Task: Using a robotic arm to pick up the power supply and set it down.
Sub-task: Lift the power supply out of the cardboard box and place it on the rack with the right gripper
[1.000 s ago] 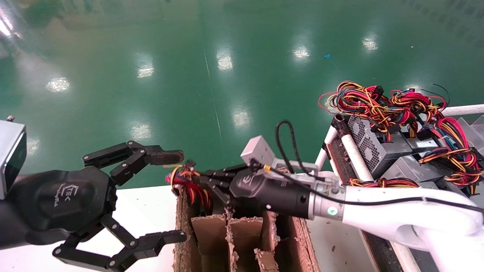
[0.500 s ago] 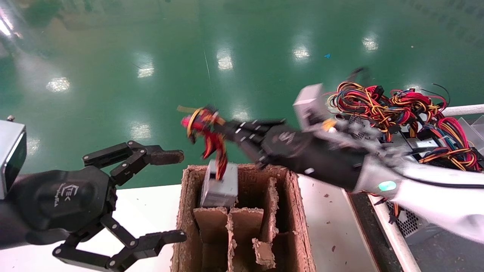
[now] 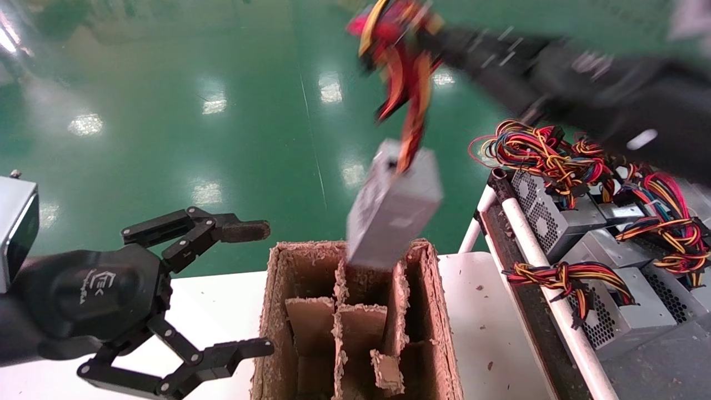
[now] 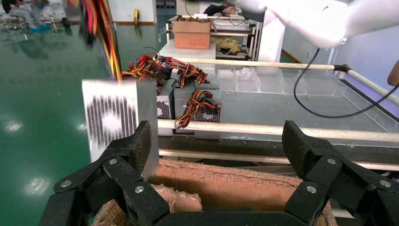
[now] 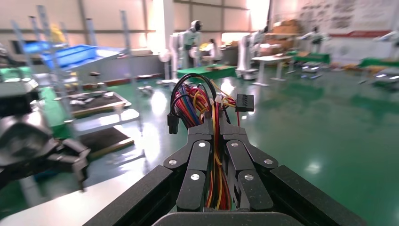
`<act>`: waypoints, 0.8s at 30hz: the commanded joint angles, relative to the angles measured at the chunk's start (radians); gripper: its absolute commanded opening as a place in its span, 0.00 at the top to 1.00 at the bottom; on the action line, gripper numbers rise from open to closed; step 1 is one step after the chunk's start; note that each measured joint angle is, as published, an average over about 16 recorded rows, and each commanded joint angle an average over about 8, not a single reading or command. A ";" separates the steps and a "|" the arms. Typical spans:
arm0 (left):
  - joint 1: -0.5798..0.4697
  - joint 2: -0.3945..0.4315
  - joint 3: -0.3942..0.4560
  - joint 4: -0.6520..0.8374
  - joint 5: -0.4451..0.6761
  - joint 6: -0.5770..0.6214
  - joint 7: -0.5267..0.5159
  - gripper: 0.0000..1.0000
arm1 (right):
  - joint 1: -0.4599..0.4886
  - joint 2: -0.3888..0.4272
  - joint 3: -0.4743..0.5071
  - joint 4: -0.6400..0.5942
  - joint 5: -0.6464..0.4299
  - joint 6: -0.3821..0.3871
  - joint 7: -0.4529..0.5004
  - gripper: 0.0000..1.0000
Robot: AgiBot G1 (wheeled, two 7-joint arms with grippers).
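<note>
My right end effector point(image 5: 214, 134) clamped on the wire bundle point(image 3: 397, 61), power supply point(image 3: 391, 211) hanging by it above the cardboard box point(image 3: 427, 311), my left end effector point(image 3: 244, 289) spread wide beside the box over the desk point(image 3: 211, 311)

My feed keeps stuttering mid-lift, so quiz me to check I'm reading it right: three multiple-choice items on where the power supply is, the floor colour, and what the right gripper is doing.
1. Where is the power supply?
A. Deep in a box cell
B. Hanging over the far end of the cardboard box
C. On the rack

2. What colour is the floor?
A. Grey
B. Green
C. Blue

3. What is the right gripper doing?
A. Open, empty
B. Clamped on the metal case
C. Shut on the wire bundle

Answers:
1 B, it dangles by its wires with its low end at the box rim.
2 B, glossy green shows in all views.
3 C, the right wrist view shows wires pinched between closed fingers.

The left gripper waits open beside the box.
</note>
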 commanded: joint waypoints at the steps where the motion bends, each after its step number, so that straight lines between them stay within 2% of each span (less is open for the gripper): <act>1: 0.000 0.000 0.000 0.000 0.000 0.000 0.000 0.00 | 0.032 0.038 0.017 0.005 0.006 0.000 0.026 1.00; 11: 0.000 0.000 0.000 0.000 0.000 0.000 0.000 0.00 | 0.175 0.258 0.093 -0.127 -0.030 -0.024 0.017 1.00; 18: 0.000 0.000 0.000 0.000 0.000 0.000 0.000 0.00 | 0.246 0.389 0.114 -0.304 -0.087 -0.056 -0.041 1.00; 24: 0.000 0.000 0.000 0.000 0.000 0.000 0.000 0.00 | 0.251 0.481 0.119 -0.475 -0.128 -0.101 -0.129 1.00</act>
